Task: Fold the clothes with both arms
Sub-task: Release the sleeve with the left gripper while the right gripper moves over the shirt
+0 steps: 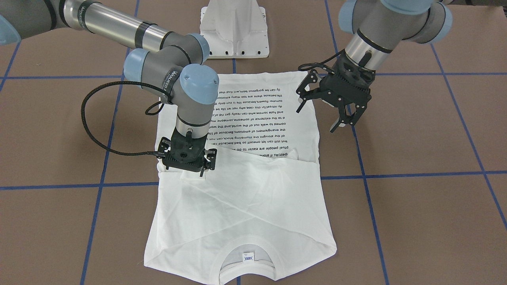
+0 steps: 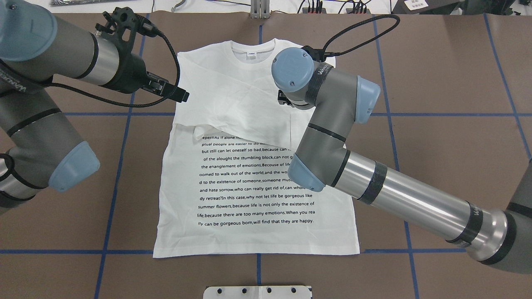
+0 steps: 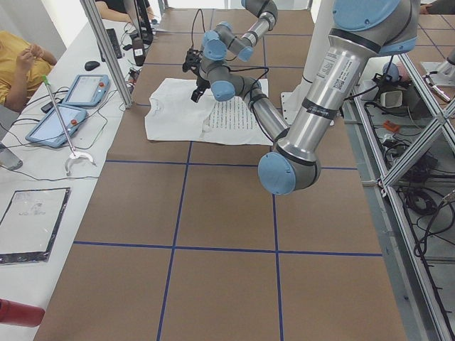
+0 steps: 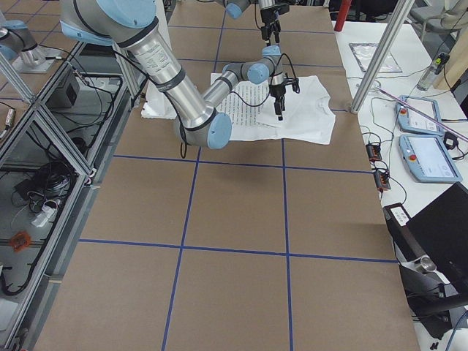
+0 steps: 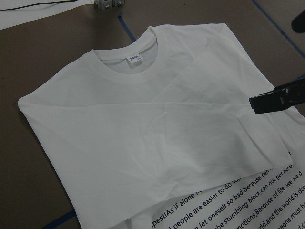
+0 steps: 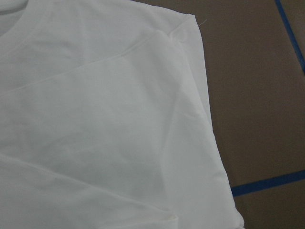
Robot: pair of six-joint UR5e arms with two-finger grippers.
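Left pincer [image 1: 317,118] hangs wide open, empty; right pincer [image 1: 189,166] does too. T-shirt [image 1: 245,198] beneath looks limp, light: we'd pinch its edges.

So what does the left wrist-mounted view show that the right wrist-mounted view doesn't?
Only left wrist: the collar, small neck label and black printed text of the white cotton T-shirt, plus a black tool finger. Only right wrist: a close look at the shirt's shoulder corner with a loose thread. Both: white fabric folded across the chest, brown table, blue tape line.
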